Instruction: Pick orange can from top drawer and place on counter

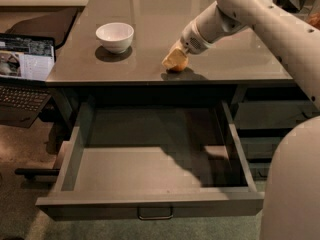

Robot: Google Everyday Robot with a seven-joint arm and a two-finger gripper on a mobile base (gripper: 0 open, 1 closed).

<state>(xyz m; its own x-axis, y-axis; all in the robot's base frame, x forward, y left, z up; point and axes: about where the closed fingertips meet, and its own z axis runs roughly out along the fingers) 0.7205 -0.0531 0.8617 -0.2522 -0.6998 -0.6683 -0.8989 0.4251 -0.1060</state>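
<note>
My gripper (177,58) is at the end of the white arm, down at the counter (150,9) near its front edge, right of centre. An orange-tan rounded lump, the orange can (174,64), sits at the gripper's tip and rests on or just above the counter surface. The can and the gripper tip blend together, so their contact is unclear. The top drawer (150,169) is pulled wide open below the counter. Its grey inside is bare, and its thin metal handle (155,215) is at front centre.
A white bowl (115,36) stands on the counter to the left of the gripper. An open laptop (25,66) sits on a lower surface at the far left. Narrower dark drawers (270,114) are at the right, partly behind my arm's white body (295,184).
</note>
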